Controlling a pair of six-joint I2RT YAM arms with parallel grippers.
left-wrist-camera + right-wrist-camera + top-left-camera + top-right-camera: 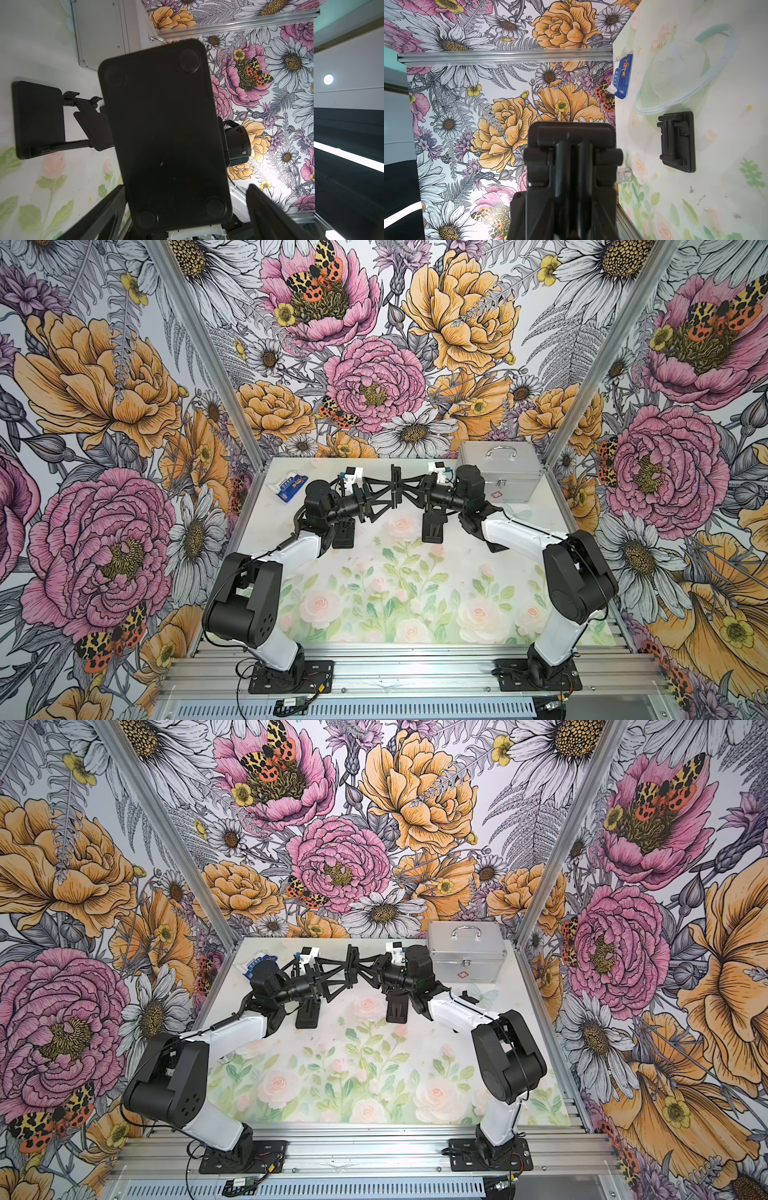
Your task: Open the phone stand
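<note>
Midair over the far middle of the table (415,614) is where the black phone stand (394,483) hangs, raised between the two arms and clear of the surface in both top views. It is folded flat and stands on edge.

In the right wrist view the right end effector (573,149) is closed narrow on the stand's folded middle bars, just below the hinge knuckles. In the left wrist view the flat underside of the base plate, with a round foot at each corner, fills the space in front of the left end effector (388,490). That end effector stands wide, with a finger to either side of the plate. A gap shows between one finger (270,218) and the plate's edge. Whether the other finger touches the plate I cannot tell.

Three more black stands lie on the table nearer than the held one, one of them partly hidden under the right arm. A folded stand (344,533) lies flat below the left arm's wrist. An opened stand (432,526) with its arm and plate raised sits below the right arm's wrist. They are well apart.

A silver case (498,472) with a handle on its lid sits in the far right corner. A blue packet (291,486) lies at the far left.
</note>
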